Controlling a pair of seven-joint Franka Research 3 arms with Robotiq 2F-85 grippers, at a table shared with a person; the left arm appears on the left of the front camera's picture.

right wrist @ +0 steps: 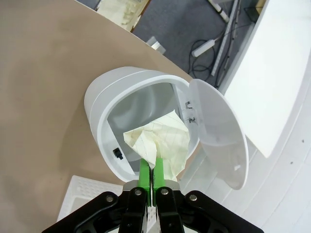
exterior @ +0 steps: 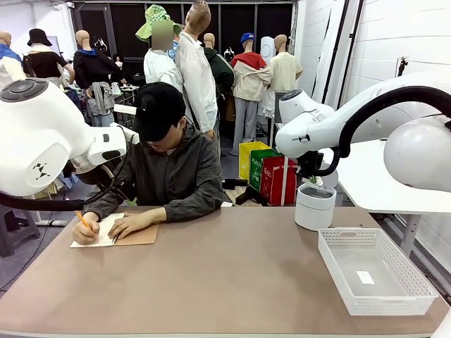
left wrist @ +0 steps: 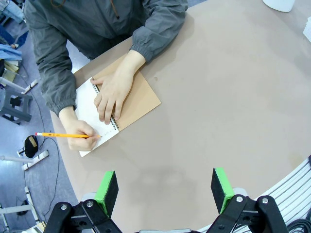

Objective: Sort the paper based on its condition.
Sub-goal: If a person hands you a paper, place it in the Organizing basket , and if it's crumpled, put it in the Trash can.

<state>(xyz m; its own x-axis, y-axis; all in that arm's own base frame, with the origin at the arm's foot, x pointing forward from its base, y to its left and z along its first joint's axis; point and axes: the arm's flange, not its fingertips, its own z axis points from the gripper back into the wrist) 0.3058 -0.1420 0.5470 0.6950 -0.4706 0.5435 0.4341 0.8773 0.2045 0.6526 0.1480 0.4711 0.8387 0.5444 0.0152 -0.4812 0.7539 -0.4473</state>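
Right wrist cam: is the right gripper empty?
No, the right gripper is shut on a piece of crumpled paper, held above the open white bin.

Notebook (exterior: 141,237) far-left on table (exterior: 225,289), person (exterior: 173,169) behind it, bin (exterior: 315,208) far-right, basket (exterior: 373,271) just in front of bin, paper wad (right wrist: 163,138) over bin mouth

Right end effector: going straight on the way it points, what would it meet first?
Probably the inside of the open white bin: the right end effector, shut on crumpled paper, points into its mouth. Depth is unclear.
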